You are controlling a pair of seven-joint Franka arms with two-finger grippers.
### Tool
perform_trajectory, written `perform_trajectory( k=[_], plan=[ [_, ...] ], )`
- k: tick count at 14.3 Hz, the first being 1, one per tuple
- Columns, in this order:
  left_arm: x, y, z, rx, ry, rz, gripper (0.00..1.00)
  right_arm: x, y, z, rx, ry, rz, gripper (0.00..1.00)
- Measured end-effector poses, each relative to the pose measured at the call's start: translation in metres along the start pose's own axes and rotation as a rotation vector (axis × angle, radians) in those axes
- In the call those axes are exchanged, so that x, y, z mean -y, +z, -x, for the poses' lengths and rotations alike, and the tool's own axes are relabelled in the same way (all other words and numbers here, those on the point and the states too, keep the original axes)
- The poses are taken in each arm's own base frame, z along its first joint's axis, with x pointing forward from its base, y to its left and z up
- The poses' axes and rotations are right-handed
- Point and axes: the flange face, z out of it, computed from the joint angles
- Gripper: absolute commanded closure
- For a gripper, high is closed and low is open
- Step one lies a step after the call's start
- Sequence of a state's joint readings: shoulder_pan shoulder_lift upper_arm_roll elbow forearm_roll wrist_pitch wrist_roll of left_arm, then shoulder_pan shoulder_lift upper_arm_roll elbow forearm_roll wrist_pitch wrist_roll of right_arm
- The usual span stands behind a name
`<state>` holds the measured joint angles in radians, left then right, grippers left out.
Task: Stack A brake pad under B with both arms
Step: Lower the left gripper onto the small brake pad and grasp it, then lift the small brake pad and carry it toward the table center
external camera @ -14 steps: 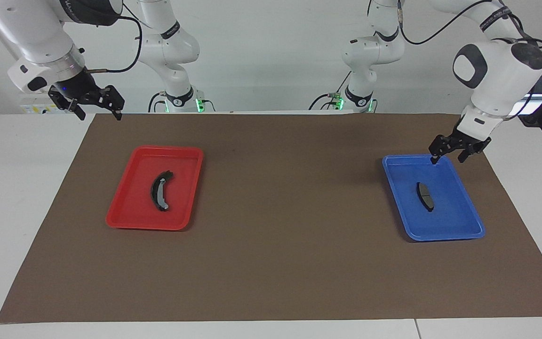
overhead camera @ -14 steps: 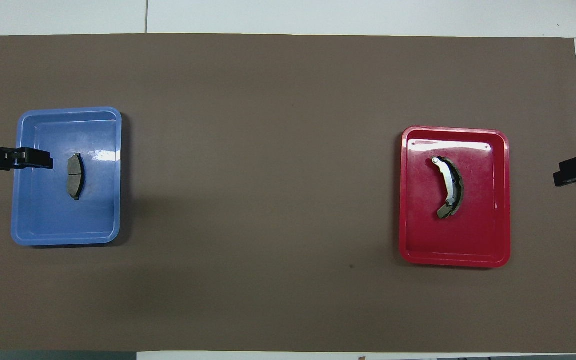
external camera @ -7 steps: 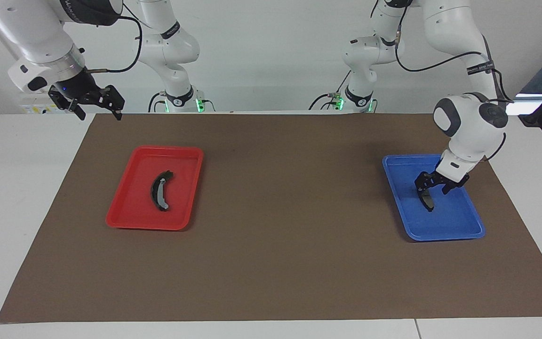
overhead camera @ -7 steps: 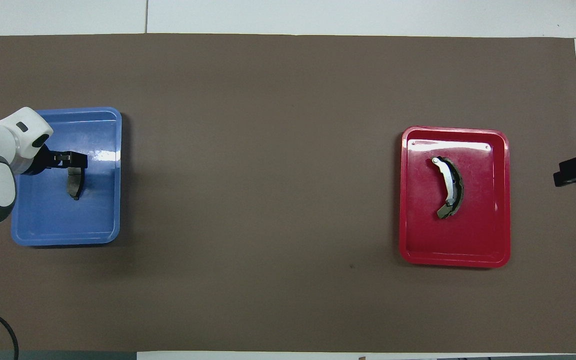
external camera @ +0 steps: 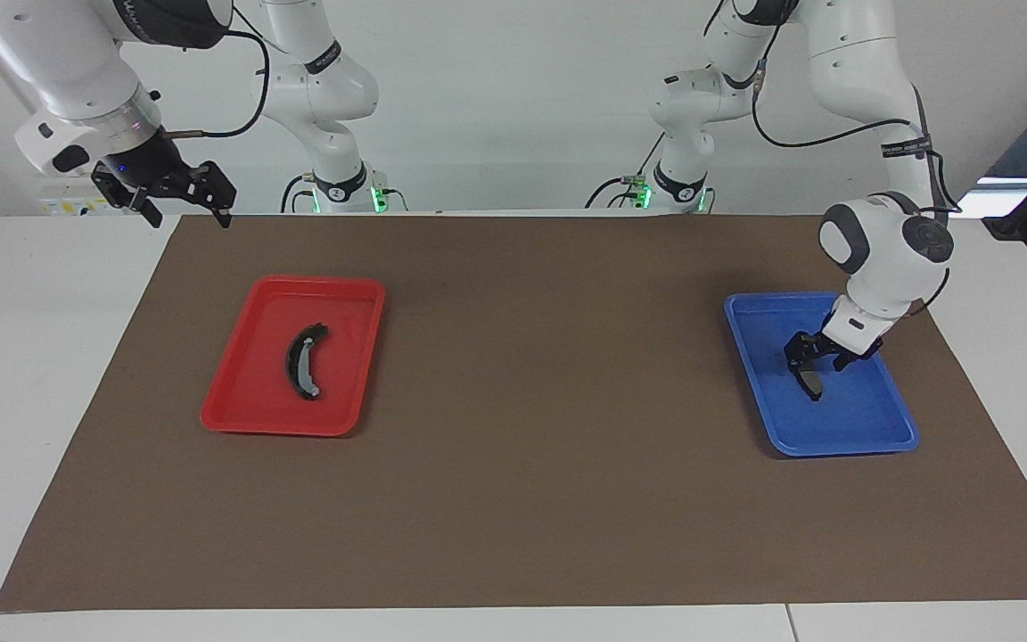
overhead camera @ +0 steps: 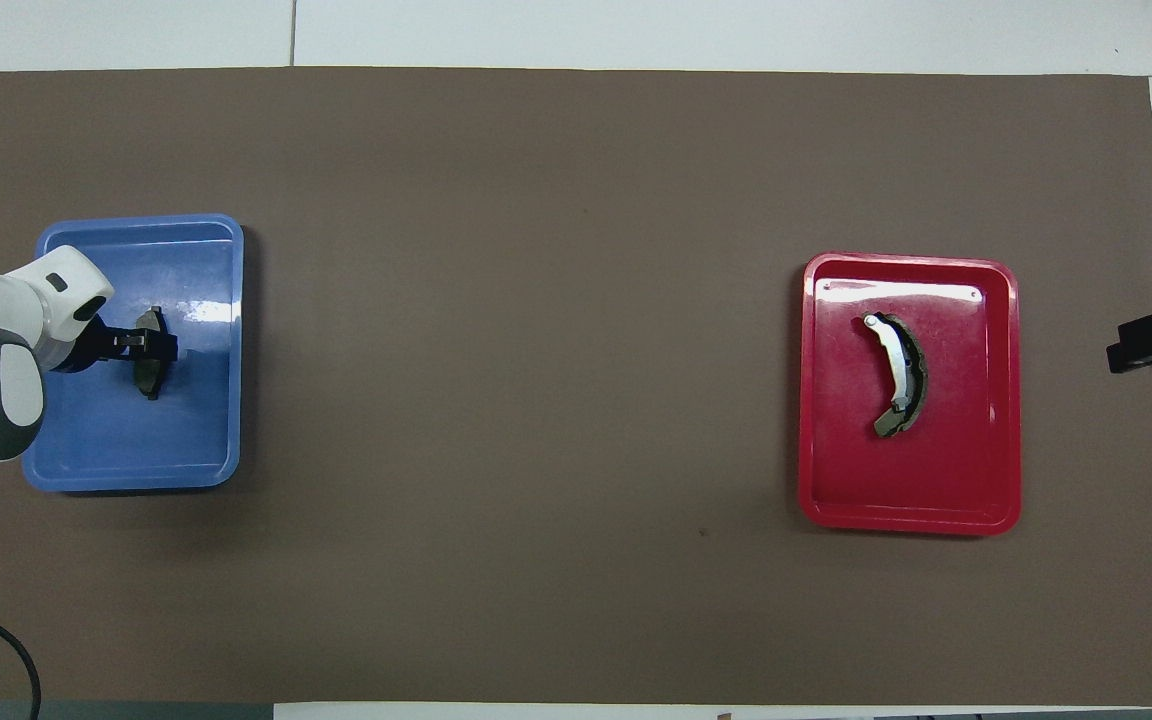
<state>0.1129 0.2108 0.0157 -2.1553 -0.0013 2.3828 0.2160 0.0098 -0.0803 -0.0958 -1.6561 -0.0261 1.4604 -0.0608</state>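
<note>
The left gripper [external camera: 812, 361] is down inside the blue tray [external camera: 870, 428], its jaws apart and straddling the short brake pad [external camera: 812, 383], one finger to either side of the pad's middle; whether the fingers already touch it cannot be told. In the overhead view the left gripper [overhead camera: 141, 343] comes in from the end of the tabletop and crosses the short brake pad [overhead camera: 148, 372] squarely: the pad's long axis runs nearer-to-farther from the robots, and the jaws span its narrow width, which looks like the right way to take it. The pad lies flat near the centre of the blue tray [overhead camera: 206, 450], at the left arm's end of the tabletop. Well apart, at the right arm's end, the longer crescent pad [external camera: 303, 361] rests in the red tray [external camera: 246, 410], its long axis likewise running nearer-to-farther. The right gripper [external camera: 182, 198] waits up in the air over the tabletop's corner at its own end, jaws apart and empty, so the left arm is plainly the nearer one for the short pad.
</note>
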Motion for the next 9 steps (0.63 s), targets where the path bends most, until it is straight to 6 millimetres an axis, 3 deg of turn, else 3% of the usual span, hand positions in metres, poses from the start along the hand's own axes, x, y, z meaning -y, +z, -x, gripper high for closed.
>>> perform_trajectory(
  k=[2,5,6,9],
  plan=[
    [-0.0044,0.0069,0.0045,0.005,0.007,0.002,0.23,0.0,0.0,0.0,0.0,0.0,0.0,0.0],
    [-0.0072,0.0062,0.0056,0.004,0.011,0.003,0.91,0.0,0.0,0.0,0.0,0.0,0.0,0.0],
    [-0.0083,0.0033,0.0054,0.0,0.013,0.002,0.99,0.0,0.0,0.0,0.0,0.0,0.0,0.0],
    [-0.0085,0.0007,0.0064,0.003,0.013,0.003,0.99,0.0,0.0,0.0,0.0,0.0,0.0,0.0]
  ],
)
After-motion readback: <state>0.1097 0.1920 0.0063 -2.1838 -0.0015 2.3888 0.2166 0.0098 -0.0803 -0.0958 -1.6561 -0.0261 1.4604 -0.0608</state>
